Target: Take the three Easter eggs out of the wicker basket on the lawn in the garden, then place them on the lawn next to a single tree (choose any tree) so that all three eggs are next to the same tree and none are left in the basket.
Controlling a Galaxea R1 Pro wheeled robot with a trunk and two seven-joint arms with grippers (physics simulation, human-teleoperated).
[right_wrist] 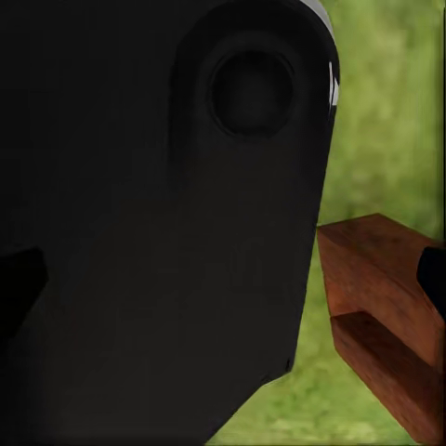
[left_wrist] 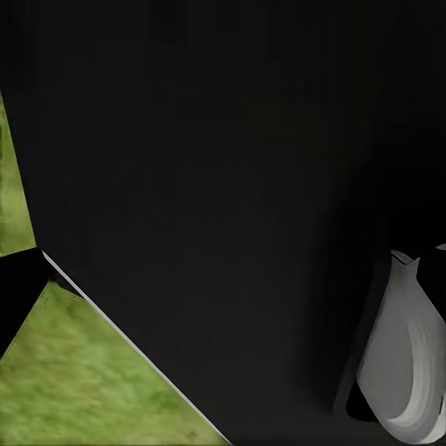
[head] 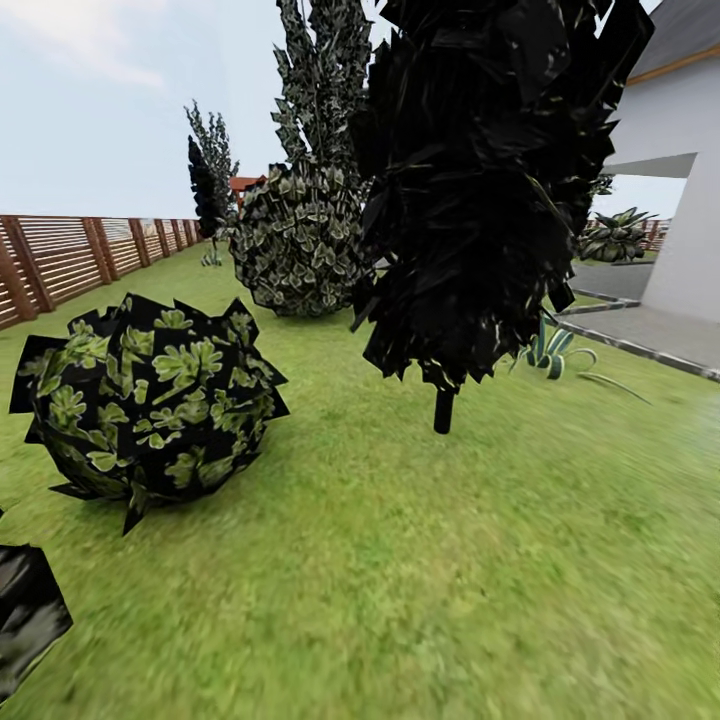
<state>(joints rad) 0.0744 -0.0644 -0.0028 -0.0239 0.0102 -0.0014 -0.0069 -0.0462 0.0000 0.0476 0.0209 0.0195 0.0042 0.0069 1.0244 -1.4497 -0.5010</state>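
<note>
The lawn [head: 420,560] spreads wide in the head view. The Easter eggs, the wicker basket and a thick-trunked tree are out of view. My left gripper [left_wrist: 223,288] faces a black part of my own body, with one dark fingertip [left_wrist: 17,293] at each side edge of the left wrist view and nothing between them. In the right wrist view my right gripper [right_wrist: 228,279] stands the same way, its fingertips [right_wrist: 19,283] wide apart against the black body, holding nothing.
A round leafy bush [head: 150,400] sits close at left. A dark narrow tree [head: 480,180] on a thin stem [head: 443,410] stands ahead, a cone-shaped one [head: 300,230] behind it. A wooden fence [head: 70,260] runs at left, the white house [head: 680,180] at right. Brown wooden boards [right_wrist: 386,297] show beside my body.
</note>
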